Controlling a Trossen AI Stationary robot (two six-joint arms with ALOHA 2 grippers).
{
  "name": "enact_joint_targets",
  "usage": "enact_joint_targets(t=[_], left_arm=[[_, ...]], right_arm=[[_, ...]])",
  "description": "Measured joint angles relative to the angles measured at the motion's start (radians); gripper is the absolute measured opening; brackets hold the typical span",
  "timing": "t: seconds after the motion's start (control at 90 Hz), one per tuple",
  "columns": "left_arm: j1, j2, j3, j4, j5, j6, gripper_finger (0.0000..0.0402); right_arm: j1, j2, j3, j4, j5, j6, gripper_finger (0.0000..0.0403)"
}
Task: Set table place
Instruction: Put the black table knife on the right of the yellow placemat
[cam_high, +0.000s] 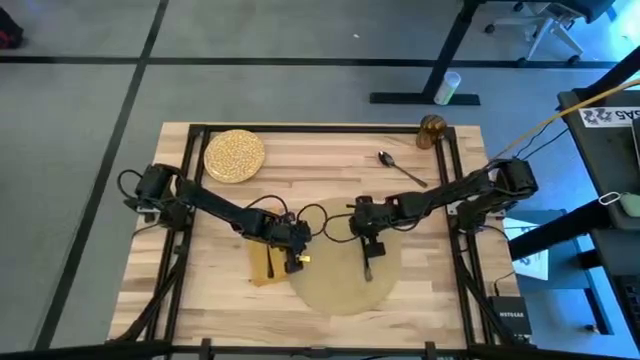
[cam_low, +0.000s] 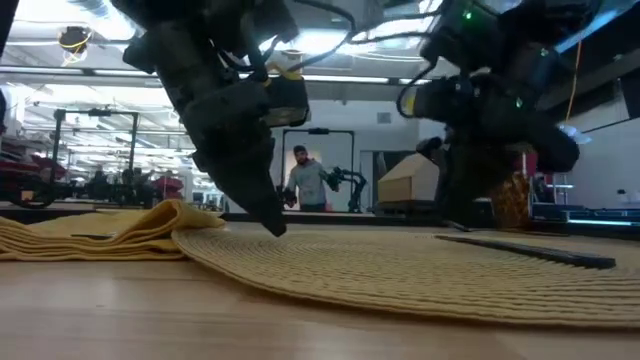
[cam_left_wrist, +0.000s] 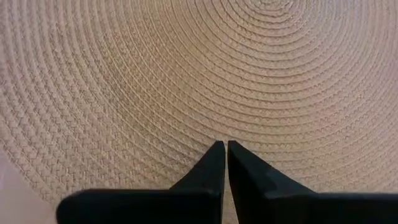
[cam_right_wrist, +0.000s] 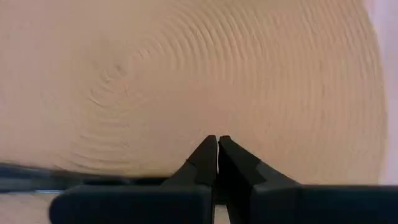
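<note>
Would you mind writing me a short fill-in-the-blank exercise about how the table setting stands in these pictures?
1. The yellow-speckled plate sits near the table's far-left corner, not on the round ____.
2. The left gripper has its fingers ____ over the woven mat.
3. The spoon lies on bare wood beside the amber ____.
4. The mustard-yellow ____ lies bunched at the mat's left edge.

Missing words: placemat; shut; glass; napkin

2 black jointed arms trailing looped black cables; each ends in tapered, pointed black fingers (cam_left_wrist: 211, 171).
</note>
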Motion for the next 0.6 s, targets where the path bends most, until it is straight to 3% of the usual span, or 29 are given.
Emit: enact_joint_targets(t=[0.178,0.6], left_arm=[[0.000,0.000,0.000,-0.003,0.000,-0.003,0.0001],[0.000,0.000,0.000,-0.003,0.000,-0.005,0.0001]], right_arm=[[0.044,0.018,0.001,0.003,-0.063,0.041,0.0000],[0.062,0.032,0.000,-0.077,-0.022,0.090,0.0000]])
